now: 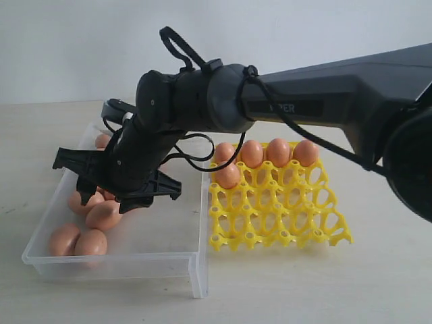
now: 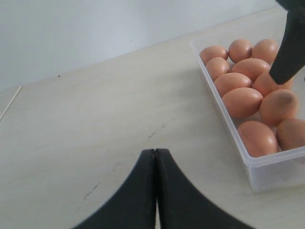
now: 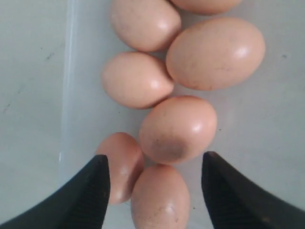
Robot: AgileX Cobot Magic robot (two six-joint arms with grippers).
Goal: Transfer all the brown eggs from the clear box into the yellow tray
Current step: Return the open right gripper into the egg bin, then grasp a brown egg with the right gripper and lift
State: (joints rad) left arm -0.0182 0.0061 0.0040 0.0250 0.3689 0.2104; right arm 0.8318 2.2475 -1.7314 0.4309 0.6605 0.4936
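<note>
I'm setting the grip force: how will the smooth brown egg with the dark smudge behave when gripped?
The smudged brown egg looks smooth and rounded, so it may slip between the open right gripper fingers. It leans on neighbouring eggs in the clear plastic box, so nudging could roll them. Its shell is probably fragile; squeeze gently.

On my left wrist feed, the left tool point(image 2: 156, 191) has its two black fingers pressed together over bare worktop point(image 2: 105, 119). Well off to the side sits the clear box point(image 2: 248, 160), and I count about eleven brown eggs point(image 2: 243, 101) packed together inside. A dark finger of the other tool point(image 2: 290, 47) hangs above them.
</note>
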